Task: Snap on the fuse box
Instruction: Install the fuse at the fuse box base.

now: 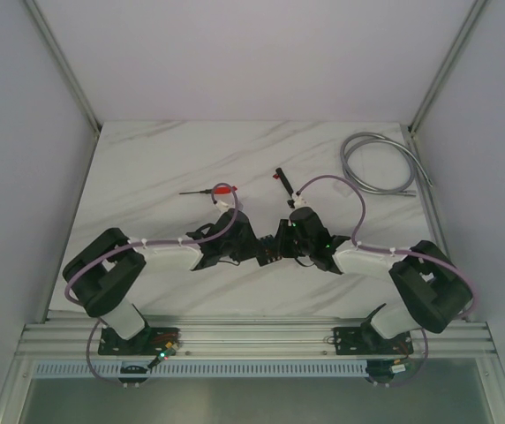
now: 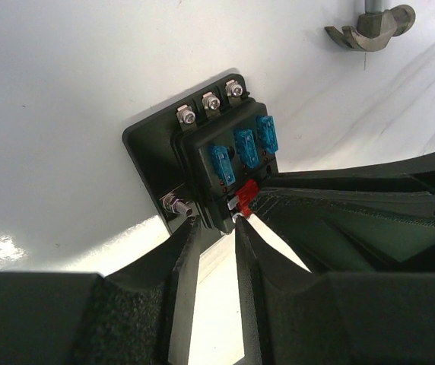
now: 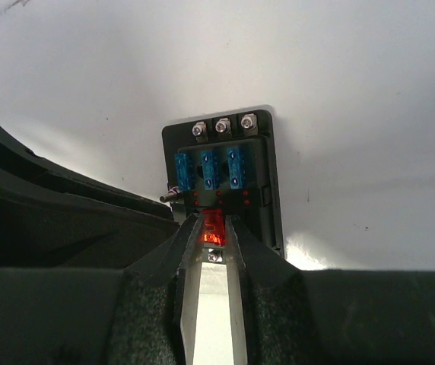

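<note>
Fuse box (image 3: 221, 171) sits mid-surface (image 1: 164, 168), a bit toward 6 o'clock. Right end effector (image 3: 214, 226), at its 3 o'clock, is pinching a red fuse (image 2: 246, 194) in it. Left end effector (image 2: 216, 226), at 9 o'clock, has its tips at the box's corner, honestly can't tell if it's gripping.

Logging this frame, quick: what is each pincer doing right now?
Left pincer: tips at a corner of the black square plastic fuse box; grip cannot be told.
Right pincer: closed on a small red fuse in that box.

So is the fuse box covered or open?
Open: no lid on the fuse box; blue fuses and screw terminals show bare in both wrist views.
</note>
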`<state>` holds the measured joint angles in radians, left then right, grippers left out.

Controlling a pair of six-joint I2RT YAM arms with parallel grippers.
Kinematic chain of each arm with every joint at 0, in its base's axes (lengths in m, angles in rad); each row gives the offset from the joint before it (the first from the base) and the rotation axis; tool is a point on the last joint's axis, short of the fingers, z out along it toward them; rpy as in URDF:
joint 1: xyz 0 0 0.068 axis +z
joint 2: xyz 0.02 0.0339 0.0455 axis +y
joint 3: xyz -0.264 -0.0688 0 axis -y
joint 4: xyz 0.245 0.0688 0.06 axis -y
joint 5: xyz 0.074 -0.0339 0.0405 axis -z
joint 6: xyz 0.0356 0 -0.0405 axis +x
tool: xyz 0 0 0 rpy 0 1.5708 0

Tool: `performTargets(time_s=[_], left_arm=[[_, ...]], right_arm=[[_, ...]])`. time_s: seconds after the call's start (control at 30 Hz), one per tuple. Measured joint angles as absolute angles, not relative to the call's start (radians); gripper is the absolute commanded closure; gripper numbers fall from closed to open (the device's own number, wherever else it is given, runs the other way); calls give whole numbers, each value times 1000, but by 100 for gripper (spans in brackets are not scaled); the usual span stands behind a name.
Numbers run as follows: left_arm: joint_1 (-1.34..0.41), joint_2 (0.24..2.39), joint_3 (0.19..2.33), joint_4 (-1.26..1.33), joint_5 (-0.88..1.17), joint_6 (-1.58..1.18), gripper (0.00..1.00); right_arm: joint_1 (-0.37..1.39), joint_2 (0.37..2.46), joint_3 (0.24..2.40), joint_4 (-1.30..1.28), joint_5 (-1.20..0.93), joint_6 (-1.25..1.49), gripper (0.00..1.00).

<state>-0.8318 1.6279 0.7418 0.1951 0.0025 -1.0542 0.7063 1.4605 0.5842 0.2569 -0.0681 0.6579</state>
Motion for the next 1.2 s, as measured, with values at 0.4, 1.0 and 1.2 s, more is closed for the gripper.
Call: performTargets(time_s=[0.4, 1.0, 1.2], left_arm=[[-833, 1662, 759, 196, 3, -1057, 68], [-833, 1671, 762, 210, 2, -1098, 82], [-833, 1670, 762, 209, -4, -1100, 83]], right_arm=[[706, 1469, 584, 272, -80, 658, 76], [693, 1473, 580, 293, -104, 654, 77], [688, 1473, 567, 317, -115, 654, 83]])
